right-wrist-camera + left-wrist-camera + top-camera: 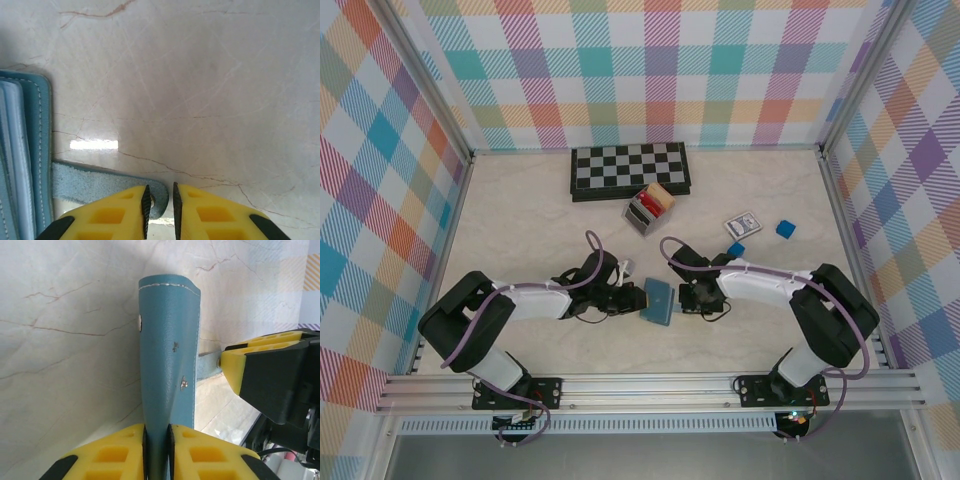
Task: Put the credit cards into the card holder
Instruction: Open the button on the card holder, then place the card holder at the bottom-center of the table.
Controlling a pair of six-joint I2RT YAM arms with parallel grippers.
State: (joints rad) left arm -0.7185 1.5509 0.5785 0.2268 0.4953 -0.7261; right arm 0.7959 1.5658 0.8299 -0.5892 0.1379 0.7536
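Two black-and-white arms reach inward over a pale marble-patterned table (pixel 520 230), whose far side bears a black-and-white chequered board (pixel 630 170). Between the arms, near the front edge, stands the flat teal-blue stitched card holder (pixel 658 302), raised on its edge. The left gripper (pixel 638 298) has its yellow fingers (pixel 115 455) pressed against both faces of the card holder's near edge, clamping it upright. A grey-blue suede strap (pixel 95 182) runs from the card holder towards the right gripper (pixel 684 296). Its rounded end sits in the narrow gap between that gripper's yellow fingers (pixel 210 212), which do not pinch it. A small grey open box (pixel 638 218) lies in front of the chequered board, holding the red and tan plastic credit cards (pixel 650 205). To its right lies a dark patterned card with a white border (pixel 742 224), its print too small to read. Near it sit two small blue cubes (pixel 785 229), one just below the card.
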